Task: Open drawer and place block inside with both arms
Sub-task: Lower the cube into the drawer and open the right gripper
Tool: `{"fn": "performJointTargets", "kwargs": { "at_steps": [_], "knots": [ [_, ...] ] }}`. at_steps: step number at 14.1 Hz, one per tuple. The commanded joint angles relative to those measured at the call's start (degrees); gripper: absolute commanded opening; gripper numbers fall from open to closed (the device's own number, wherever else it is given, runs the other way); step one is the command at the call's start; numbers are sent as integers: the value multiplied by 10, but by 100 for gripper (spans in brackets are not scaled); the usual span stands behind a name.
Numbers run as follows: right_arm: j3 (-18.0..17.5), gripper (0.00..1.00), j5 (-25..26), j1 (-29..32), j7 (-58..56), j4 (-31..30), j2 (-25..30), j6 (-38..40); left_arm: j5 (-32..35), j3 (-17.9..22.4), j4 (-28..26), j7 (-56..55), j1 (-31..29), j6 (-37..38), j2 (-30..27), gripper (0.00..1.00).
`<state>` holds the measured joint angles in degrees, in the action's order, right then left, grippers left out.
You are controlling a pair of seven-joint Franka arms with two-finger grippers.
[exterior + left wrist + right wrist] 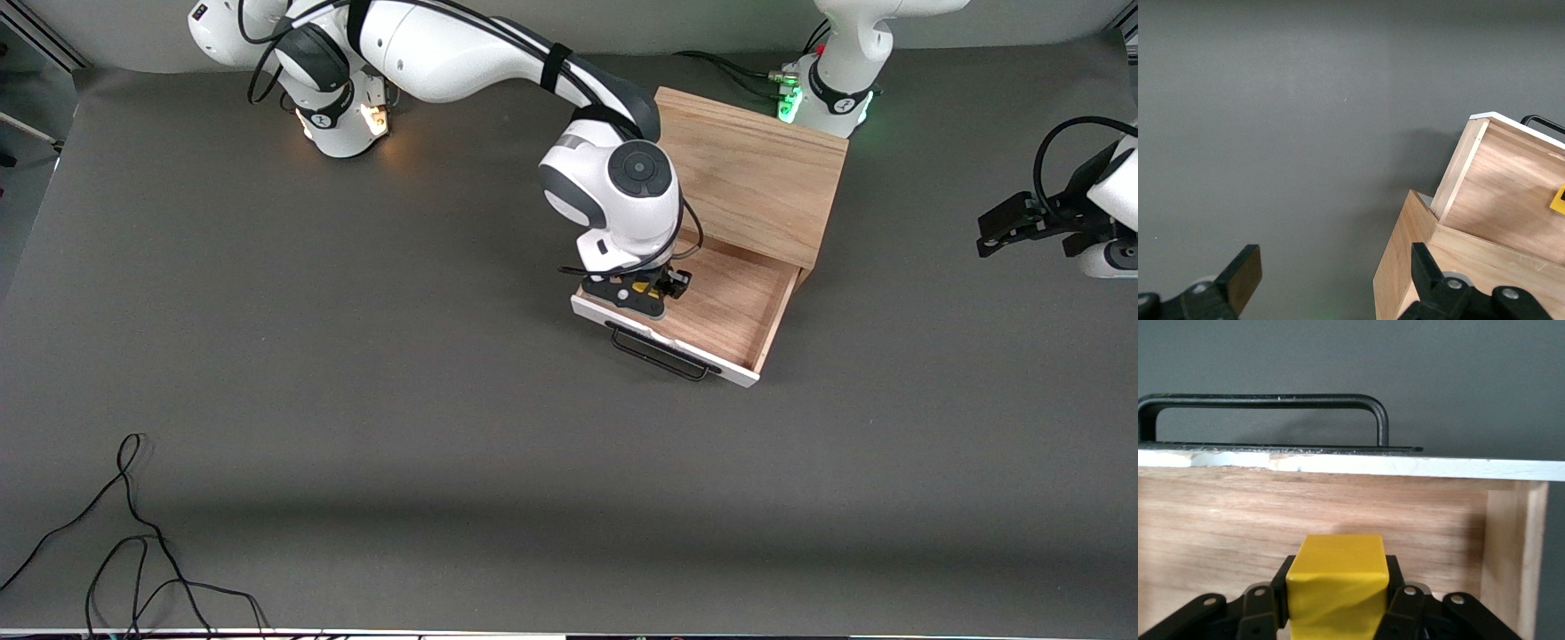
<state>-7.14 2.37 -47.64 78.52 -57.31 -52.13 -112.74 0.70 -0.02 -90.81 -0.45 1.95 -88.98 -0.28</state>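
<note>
In the front view, the drawer [711, 311] is seen pulled out of the light oak cabinet [756, 169], its white front panel [667, 342] and black wire handle [662, 356] at the six o'clock side of the cabinet, nearer to the camera. The right arm [498, 53] is reached in from the eleven o'clock corner of the view, and the right gripper [656, 289] is lowered into the open drawer, just inside the front panel at the end toward the right arm. A sliver of the yellow block [652, 290] is visible between its black fingers. The left gripper [1000, 227] is held at three o'clock in the view, over bare table mat [356, 400] well apart from the cabinet, where the left arm waits. A loose black cable [133, 542] is laid on the mat at seven o'clock. In the left wrist view, the left gripper [1331, 280] is shown with its two fingers [1245, 270] set wide apart and nothing between them; the drawer [1498, 193] and cabinet [1405, 267] are seen beneath it, with a corner of the block [1558, 200] at the picture's edge inside the drawer. In the right wrist view, the block [1337, 593] is clamped between the fingers of the right gripper [1337, 613], which are closed against its two sides. The block is held inside the drawer [1305, 520], close to the inner face of the front panel [1351, 463], above which the handle [1265, 413] is seen. Whether the block touches the drawer floor cannot be told.
</note>
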Motion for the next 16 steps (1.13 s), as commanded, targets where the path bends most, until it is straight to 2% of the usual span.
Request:
{"fn": "performJointTargets", "kwargs": {
  "at_steps": [1, 2, 3, 9, 13, 16],
  "knots": [
    [2, 63, 8, -6, 22, 26, -18, -6, 1, 7, 7, 10, 7, 1, 5, 100],
    [2, 90, 8, -7, 31, 26, -18, -5, 1, 6, 6, 10, 6, 1, 5, 100],
    [2, 100, 8, -8, 36, 26, -18, -6, 1, 6, 6, 10, 6, 2, 5, 100],
    [4, 100, 9, -8, 37, 27, -6, 4, -2, 4, 5, 15, 2, 12, 5, 100],
    [8, 100, 10, 1, 33, 27, 51, 46, -2, 4, 4, 29, 3, 24, 4, 100],
    [38, 100, 13, 4, -5, 25, 103, 102, -2, 4, 4, 28, 6, 28, 4, 100]
  ]
}}
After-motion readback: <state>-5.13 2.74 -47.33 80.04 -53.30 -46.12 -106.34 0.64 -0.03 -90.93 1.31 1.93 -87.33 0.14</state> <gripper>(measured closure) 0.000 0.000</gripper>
